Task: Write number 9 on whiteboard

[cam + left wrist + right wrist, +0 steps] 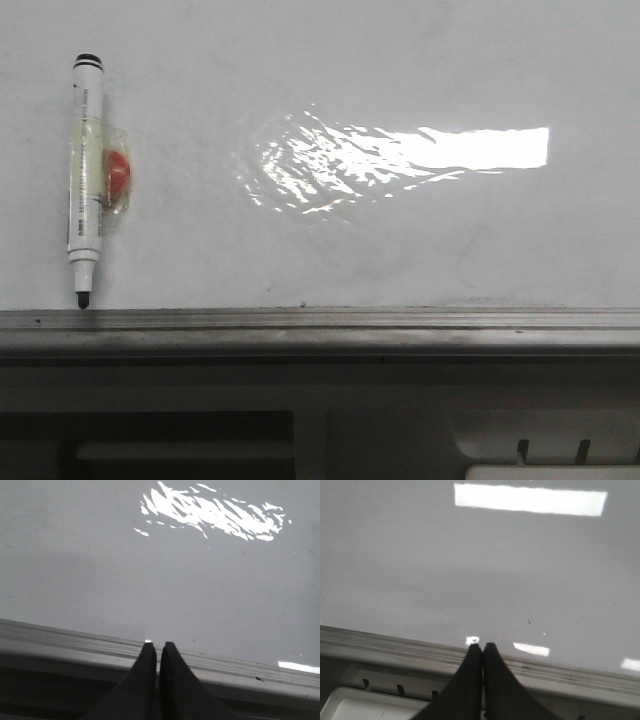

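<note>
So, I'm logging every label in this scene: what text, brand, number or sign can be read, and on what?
Nothing is readable.
Marker: dark print runs along its barrel, too small and blurred to read.
Whiteboard: no writing on it, and no 9 drawn yet.

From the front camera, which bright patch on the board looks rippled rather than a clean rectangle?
The left part of the glare on the whiteboard is rippled and broken; the right part is a clean, straight-edged bar.
</note>
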Robot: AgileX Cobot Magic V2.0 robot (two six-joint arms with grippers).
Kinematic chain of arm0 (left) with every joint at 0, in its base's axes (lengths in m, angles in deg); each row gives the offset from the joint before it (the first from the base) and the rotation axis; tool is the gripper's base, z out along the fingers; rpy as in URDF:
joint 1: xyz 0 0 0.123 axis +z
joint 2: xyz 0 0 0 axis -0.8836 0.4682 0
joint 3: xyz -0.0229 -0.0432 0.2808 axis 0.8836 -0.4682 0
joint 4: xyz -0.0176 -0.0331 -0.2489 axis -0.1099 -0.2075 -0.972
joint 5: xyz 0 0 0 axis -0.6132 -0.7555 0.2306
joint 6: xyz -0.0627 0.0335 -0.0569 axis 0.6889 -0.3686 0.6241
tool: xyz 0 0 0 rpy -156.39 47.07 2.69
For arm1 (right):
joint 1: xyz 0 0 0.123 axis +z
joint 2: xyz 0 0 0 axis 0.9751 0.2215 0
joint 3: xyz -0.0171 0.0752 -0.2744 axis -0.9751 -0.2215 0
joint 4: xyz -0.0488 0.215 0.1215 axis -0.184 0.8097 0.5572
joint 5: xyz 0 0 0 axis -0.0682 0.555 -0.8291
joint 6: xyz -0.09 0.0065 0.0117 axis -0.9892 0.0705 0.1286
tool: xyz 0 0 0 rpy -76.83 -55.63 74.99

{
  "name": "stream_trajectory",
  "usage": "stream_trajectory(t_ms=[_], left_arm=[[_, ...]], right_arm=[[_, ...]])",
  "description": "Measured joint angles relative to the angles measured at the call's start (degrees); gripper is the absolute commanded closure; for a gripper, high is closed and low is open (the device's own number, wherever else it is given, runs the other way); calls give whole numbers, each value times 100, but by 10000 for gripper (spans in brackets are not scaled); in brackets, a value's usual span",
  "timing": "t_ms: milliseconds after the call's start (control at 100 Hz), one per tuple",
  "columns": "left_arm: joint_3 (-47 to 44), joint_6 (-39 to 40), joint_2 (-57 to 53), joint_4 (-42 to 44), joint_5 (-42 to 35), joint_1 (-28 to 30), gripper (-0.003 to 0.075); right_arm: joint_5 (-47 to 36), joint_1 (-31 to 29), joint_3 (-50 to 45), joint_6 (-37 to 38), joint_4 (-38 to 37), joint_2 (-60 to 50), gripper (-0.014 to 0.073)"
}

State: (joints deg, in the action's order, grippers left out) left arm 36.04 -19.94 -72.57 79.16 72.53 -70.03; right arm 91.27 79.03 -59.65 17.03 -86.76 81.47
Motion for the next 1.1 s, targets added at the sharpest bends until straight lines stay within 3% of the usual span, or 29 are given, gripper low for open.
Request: stream_trajectory(t_ms=[1100], left_arm=[[0,0,0,0,0,178,740]], right_arm=[[0,0,0,0,0,0,663]])
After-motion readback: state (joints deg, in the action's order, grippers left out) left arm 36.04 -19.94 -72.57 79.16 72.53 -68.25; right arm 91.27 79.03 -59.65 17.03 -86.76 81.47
